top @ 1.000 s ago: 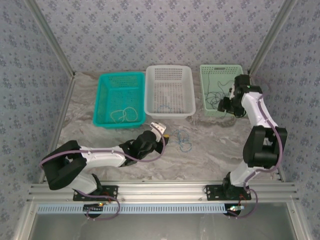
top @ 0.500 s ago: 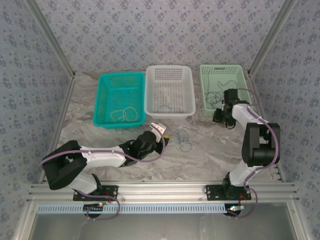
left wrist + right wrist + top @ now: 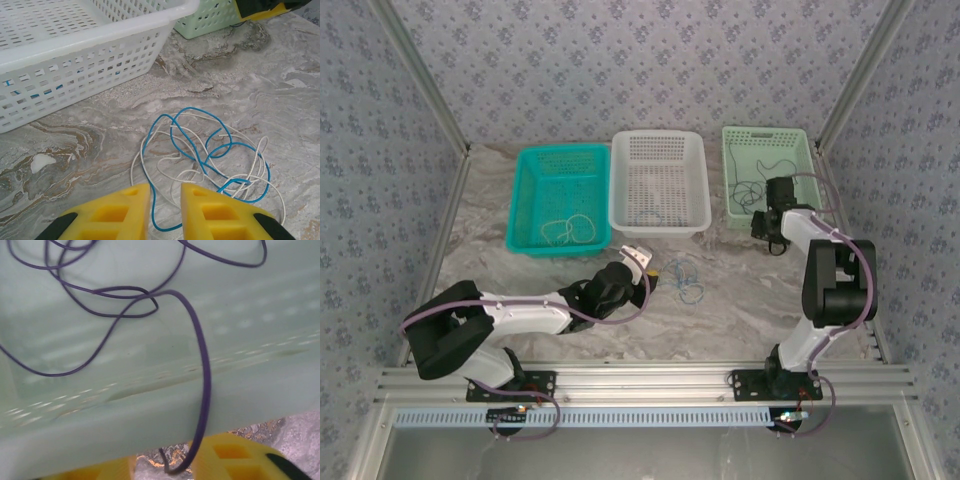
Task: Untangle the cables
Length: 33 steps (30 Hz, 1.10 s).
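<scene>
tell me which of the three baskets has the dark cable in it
The pale green basket at far right: the dark cable lies looped in it. The teal basket holds pale loops, the white basket no dark cable.

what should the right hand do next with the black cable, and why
Probably close on the black cable's loose end. Most of it lies in the pale green basket, but one strand drapes over the near wall and its tip hangs outside, between the right hand's parted fingers. Pinching it would let the hand lift it in.
</scene>
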Each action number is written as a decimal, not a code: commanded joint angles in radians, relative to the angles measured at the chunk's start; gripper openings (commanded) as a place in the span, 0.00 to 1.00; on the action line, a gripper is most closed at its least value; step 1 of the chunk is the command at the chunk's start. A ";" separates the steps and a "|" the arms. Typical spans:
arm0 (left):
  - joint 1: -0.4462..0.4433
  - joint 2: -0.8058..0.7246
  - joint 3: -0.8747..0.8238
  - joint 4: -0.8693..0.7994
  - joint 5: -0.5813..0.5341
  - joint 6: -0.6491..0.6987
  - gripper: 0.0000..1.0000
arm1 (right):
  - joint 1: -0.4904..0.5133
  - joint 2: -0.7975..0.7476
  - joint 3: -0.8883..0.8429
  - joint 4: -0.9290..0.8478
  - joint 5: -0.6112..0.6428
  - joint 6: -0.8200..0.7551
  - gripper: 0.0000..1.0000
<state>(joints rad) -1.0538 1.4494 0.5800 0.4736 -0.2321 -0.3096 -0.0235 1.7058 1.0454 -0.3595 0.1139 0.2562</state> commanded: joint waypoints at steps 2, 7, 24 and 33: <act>0.005 -0.015 0.000 0.018 0.003 -0.015 0.23 | 0.003 0.010 0.017 -0.008 0.041 0.008 0.19; 0.005 -0.010 0.000 0.023 0.008 -0.018 0.23 | -0.011 -0.016 -0.004 0.012 0.025 0.014 0.01; 0.005 0.016 0.007 0.036 0.012 -0.025 0.23 | 0.005 -0.240 0.167 -0.224 -0.042 -0.005 0.00; 0.004 0.000 -0.008 0.022 0.011 -0.058 0.23 | -0.064 0.106 0.475 -0.298 -0.133 -0.031 0.11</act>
<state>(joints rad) -1.0534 1.4693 0.5785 0.4744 -0.2211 -0.3447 -0.0731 1.7447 1.4746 -0.5732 0.0105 0.2424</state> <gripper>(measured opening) 0.230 0.089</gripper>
